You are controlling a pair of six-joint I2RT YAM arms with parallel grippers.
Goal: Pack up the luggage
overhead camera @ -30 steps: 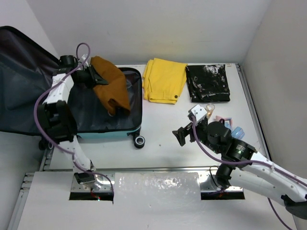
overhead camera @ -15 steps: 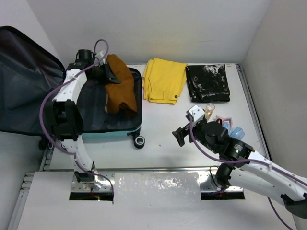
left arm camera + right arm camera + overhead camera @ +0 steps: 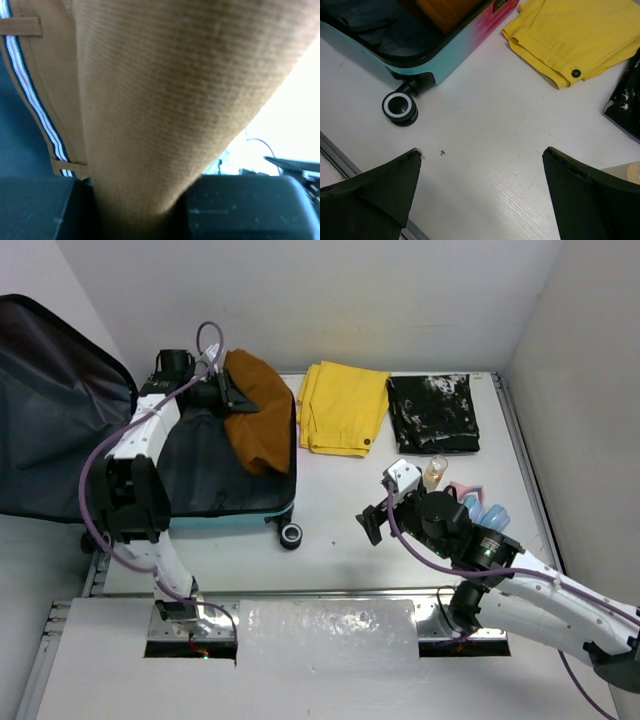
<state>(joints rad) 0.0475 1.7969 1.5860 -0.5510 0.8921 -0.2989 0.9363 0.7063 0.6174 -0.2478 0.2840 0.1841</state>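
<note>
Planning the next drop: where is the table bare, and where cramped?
Bare: the table between the luggage, the yellow garment and the open right gripper. Crowded: the far edge with the black garment, the small containers by the right arm, and the luggage, where the left gripper holds the brown garment.

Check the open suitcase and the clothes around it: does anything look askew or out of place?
Only the brown garment stands out: pinched in the left jaws, it hangs bunched and crooked across the far right corner of the luggage, not lying flat. The yellow garment and black garment lie neatly folded on the table.
</note>
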